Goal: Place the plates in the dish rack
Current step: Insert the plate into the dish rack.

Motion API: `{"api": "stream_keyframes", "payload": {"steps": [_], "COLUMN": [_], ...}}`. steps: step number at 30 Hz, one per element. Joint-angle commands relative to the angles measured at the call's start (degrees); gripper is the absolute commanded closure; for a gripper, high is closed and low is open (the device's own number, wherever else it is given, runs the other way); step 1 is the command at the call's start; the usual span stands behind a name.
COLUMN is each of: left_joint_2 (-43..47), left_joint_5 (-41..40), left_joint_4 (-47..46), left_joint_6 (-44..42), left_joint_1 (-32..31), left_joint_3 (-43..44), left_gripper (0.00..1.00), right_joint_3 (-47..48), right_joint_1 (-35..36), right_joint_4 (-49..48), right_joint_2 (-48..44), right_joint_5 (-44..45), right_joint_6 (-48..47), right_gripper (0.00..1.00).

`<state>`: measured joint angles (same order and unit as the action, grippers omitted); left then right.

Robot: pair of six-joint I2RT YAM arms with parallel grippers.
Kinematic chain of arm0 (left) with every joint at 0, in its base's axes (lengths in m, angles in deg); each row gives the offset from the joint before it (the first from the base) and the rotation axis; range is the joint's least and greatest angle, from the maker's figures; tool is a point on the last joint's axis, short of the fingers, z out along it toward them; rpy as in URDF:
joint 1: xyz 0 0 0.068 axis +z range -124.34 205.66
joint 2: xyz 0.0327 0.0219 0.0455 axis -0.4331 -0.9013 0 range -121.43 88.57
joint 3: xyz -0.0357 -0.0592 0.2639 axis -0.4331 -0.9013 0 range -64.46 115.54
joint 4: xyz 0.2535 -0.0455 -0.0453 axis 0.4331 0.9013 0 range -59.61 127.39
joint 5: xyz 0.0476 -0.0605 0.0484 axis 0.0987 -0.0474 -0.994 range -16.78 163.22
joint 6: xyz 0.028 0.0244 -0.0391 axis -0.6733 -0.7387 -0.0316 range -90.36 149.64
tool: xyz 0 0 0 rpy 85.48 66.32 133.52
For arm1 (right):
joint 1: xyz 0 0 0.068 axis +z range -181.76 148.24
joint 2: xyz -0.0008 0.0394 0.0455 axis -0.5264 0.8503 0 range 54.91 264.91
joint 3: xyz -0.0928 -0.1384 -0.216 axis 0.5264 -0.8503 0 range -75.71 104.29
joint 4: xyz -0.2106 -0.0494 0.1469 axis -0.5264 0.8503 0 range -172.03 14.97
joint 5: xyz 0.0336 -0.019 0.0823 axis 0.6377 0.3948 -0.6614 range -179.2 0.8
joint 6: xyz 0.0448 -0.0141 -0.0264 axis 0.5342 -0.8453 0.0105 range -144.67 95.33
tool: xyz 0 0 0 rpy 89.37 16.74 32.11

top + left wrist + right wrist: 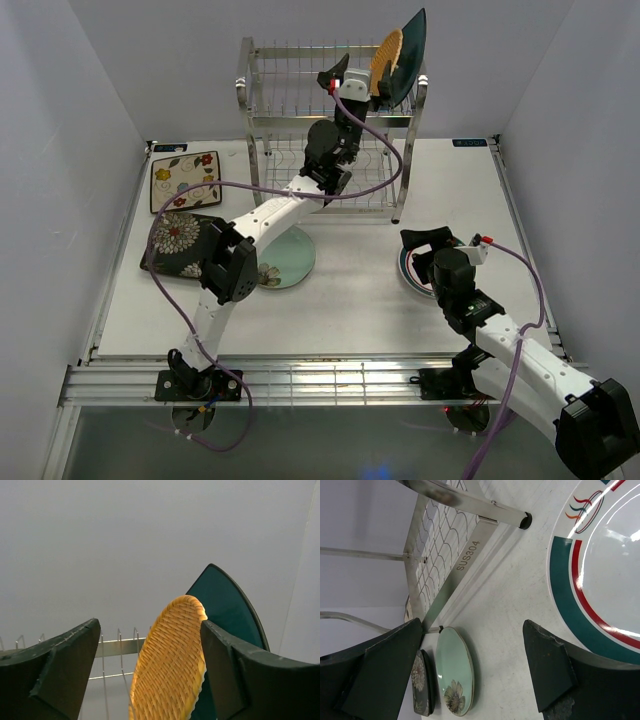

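Left gripper (336, 74) is up at the top tier of the dish rack (246, 95), jaws wide, gripping nothing. The orange plate (170, 670) stands on edge btwn its fingers, close in front of the teal plate (412, 45). Main risk: in the wrist view the orange plate sits v. near one finger (250, 680), and I can't tell if they touch. An angled pull-back could snag the rim & tip it out of its slot, or knock it into the teal plate. Both sit high, so a drop to the table (350, 300) prob means breakage. Whether the orange plate's bottom edge is seated in the wires isn't visible, so it might lean or roll w/o any bump. Right gripper (425, 245), also wide & empty, hovers by the striped plate (410, 278), which lies flat. A flat plate is hard to get a finger under, so it could skid or slip. The green plate (290, 262) lies partly under the left arm, w/ the dark floral plate (178, 240) & cream plate (185, 180) further left. A low return swing could drag the green one.
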<state>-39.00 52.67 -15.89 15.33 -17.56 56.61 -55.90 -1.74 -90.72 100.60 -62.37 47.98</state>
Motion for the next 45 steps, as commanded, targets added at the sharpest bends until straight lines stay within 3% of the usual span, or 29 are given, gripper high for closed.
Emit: {"api": "stream_keyframes", "payload": {"steps": [1,4,10,17,22,26,28,30,37,40,45], "left_joint_2": [9.96,16.54,34.47,54.86,63.39,65.95,65.96,64.99,57.36,54.72,54.18], "left_joint_5": [1.22,1.13,1.48,10.17,9.48,8.69,13.59,15.89,24.16,22.24,11.95], "left_joint_4": [0.49,0.75,5.83,14.11,13.85,12.71,11.92,11.74,5.76,7.25,15.86], "left_joint_6": [-0.98,-2.83,-5.56,-2.14,0.15,1.39,-2.64,-6.68,-13.8,-16.01,-19.27], "left_joint_1": [0.24,0.24,0.33,0.33,0.6,0.77,1.03,1.03,0.77,0.07,-2.39], "left_joint_3": [-4.42,-9.61,-29.9,-55.4,-70.59,-79.29,-82.57,-86.0,-91.55,-90.85,-85.67], "left_gripper": [0.07,0.02,0.02,0.02,0.02,0.02,0.02,0.02,0.05,0.02,0.02], "right_joint_3": [0.58,0.84,0.05,-0.04,-0.56,-0.83,0.04,0.92,1.02,0.14,2.51], "right_joint_1": [-0.05,-0.05,-0.05,-0.14,-0.14,-0.14,-0.14,-0.14,-0.22,-0.23,-0.23], "right_joint_4": [-2.56,-2.65,-6.6,-7.49,-6.25,-9.14,-11.17,-10.56,-6.69,-6.08,-2.92], "right_joint_2": [0.71,1.33,2.65,2.65,0.28,-1.39,-2.01,-2.36,-4.47,-3.51,-1.31], "right_joint_5": [0.94,1.21,-1.42,-4.06,-5.29,-8.36,-14.42,-18.11,-11.03,-6.97,-8.72], "right_joint_6": [-0.48,-0.83,-3.38,-4.44,-4.61,-13.55,-21.88,-24.55,-29.31,-30.01,-31.59], "right_gripper": [0.13,0.12,0.12,0.12,0.13,0.14,0.14,0.14,0.14,0.13,0.13]}}
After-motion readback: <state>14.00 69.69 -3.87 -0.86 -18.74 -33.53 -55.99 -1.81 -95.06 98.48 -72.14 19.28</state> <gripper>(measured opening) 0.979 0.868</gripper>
